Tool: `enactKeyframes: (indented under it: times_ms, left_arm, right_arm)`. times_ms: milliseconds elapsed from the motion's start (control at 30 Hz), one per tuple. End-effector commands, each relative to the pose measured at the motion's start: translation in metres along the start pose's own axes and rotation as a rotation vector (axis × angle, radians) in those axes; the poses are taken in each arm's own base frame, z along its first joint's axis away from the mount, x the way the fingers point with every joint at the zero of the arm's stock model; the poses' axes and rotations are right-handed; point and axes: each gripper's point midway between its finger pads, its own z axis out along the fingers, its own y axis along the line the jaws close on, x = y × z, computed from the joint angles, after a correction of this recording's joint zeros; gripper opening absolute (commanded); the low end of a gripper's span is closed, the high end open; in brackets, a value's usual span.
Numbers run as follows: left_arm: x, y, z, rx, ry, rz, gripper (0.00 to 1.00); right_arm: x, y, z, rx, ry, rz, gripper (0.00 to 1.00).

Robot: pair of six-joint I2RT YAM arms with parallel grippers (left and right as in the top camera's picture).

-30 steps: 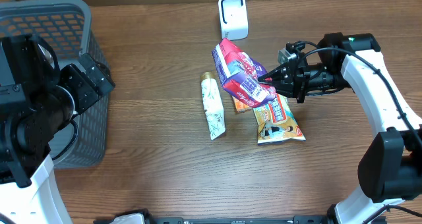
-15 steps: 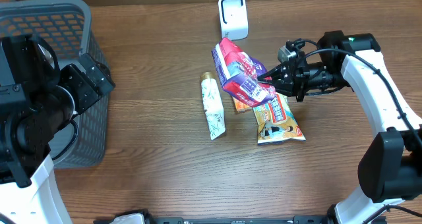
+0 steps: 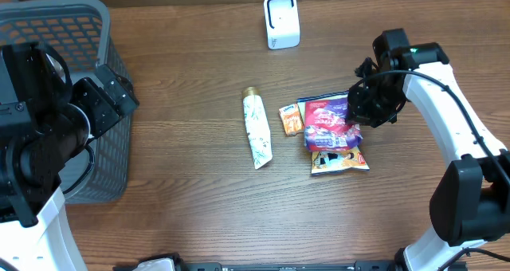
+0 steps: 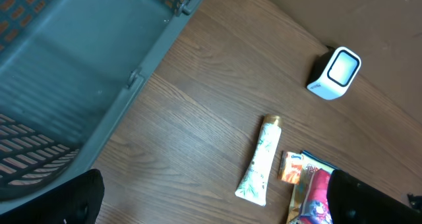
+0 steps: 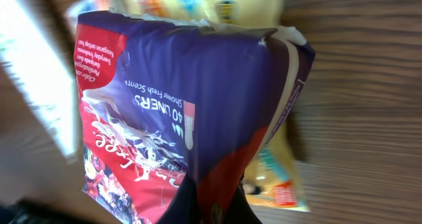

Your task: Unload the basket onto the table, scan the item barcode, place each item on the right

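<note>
A red and purple liner pack (image 3: 329, 119) hangs over the yellow snack bag (image 3: 340, 159), right of the table's middle. My right gripper (image 3: 355, 118) is shut on the pack's right edge. In the right wrist view the pack (image 5: 178, 99) fills the frame, pinched between the dark fingers (image 5: 198, 204) at the bottom. I see no barcode on the faces that show. The white scanner (image 3: 281, 21) stands at the back centre, also visible in the left wrist view (image 4: 335, 72). My left gripper (image 4: 217, 209) hovers open and empty beside the basket.
A grey basket (image 3: 96, 32) takes up the left side under the left arm. A white tube (image 3: 256, 130) and a small orange packet (image 3: 290, 119) lie left of the pack. The yellow snack bag (image 5: 283, 178) lies beneath the held pack.
The right arm has swung the pack away from the scanner, right and toward the front, turning it flat over the yellow bag. The left arm has not moved.
</note>
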Motion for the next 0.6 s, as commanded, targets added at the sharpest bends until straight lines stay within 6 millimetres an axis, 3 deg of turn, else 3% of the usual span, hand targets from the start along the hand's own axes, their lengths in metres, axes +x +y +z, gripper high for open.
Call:
enactKeyframes:
  times_ms: [0, 133, 367, 467, 567]
  left_arm:
    - [-0.003, 0.001, -0.002, 0.0, -0.011, -0.024, 1.0]
    - [-0.002, 0.001, -0.002, 0.0, -0.011, -0.024, 1.0]
    - [-0.002, 0.001, -0.002, 0.0, -0.011, -0.024, 1.0]
    - [-0.002, 0.001, -0.002, 0.0, -0.011, -0.024, 1.0]
    - [-0.002, 0.001, -0.002, 0.0, -0.011, -0.024, 1.0]
  right_arm:
    - [0.001, -0.018, 0.005, 0.101, -0.017, 0.024, 0.08]
    - [-0.001, -0.019, 0.01, 0.099, -0.025, 0.022, 0.3]
    - [-0.006, -0.016, 0.003, 0.094, -0.047, 0.038, 0.4]
    - [-0.008, -0.014, 0.001, 0.09, -0.051, 0.036, 0.72]
    - [0.003, -0.016, 0.002, 0.098, -0.01, 0.048, 0.76]
